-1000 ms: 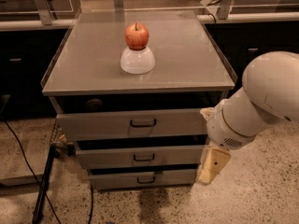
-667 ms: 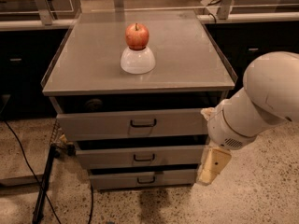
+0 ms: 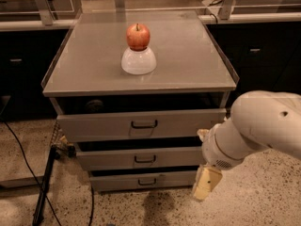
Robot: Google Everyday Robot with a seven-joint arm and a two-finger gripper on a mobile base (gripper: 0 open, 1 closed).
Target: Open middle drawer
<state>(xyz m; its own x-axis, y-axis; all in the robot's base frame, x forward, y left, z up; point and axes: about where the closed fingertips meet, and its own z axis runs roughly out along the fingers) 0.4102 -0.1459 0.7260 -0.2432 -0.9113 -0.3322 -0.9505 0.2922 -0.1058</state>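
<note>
A grey metal cabinet holds three drawers with small dark loop handles. The middle drawer (image 3: pixel 108 158) has a mid-sized front, with its handle (image 3: pixel 144 159) at the centre. It is shut, like the top drawer (image 3: pixel 94 125) and the bottom drawer (image 3: pixel 113 181). My gripper (image 3: pixel 207 183) hangs from the white arm (image 3: pixel 254 131) at the right. It is beside the right ends of the middle and bottom drawer fronts, apart from the handle.
A red apple (image 3: pixel 138 36) sits on an upturned white bowl (image 3: pixel 138 61) on the cabinet top (image 3: pixel 188 65). Black cables and a stand leg (image 3: pixel 44 192) lie on the speckled floor at the left. Dark counters stand behind on both sides.
My arm and gripper have dropped lower and slightly left, from beside the middle drawer front towards the bottom drawer. The drawers, apple and bowl have not moved.
</note>
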